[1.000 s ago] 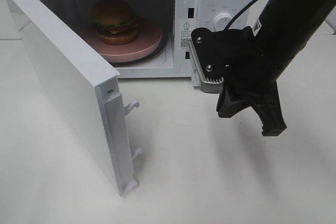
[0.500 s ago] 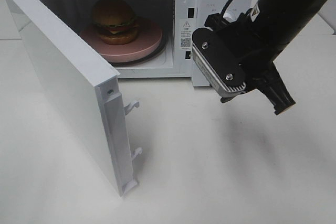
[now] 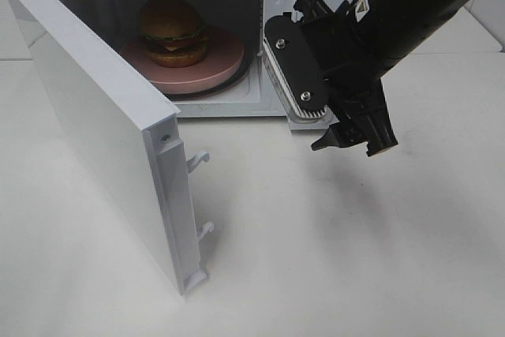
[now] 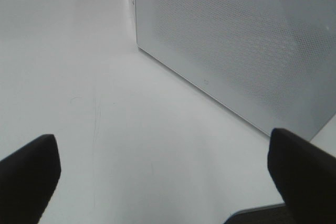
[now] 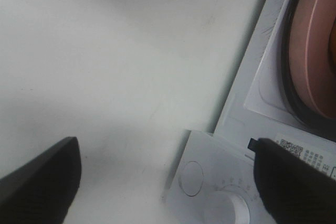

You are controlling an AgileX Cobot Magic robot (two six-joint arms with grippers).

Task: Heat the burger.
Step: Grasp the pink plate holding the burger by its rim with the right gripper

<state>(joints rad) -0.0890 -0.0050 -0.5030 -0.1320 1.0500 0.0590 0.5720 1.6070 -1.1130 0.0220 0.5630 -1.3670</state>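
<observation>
While both pairs of jaws stand spread wide with nothing between them, I see the right gripper [image 3: 353,138] released just in front of the microwave's [image 3: 276,13] control panel. The left gripper [image 4: 165,182] hangs over the table [image 4: 79,77], facing the open door's [image 3: 95,116] outer face. From the right gripper the burger [image 3: 172,31] lies at ten o'clock in the high view, on the plate [image 3: 225,65] inside the microwave, with the door swung out toward seven o'clock.
</observation>
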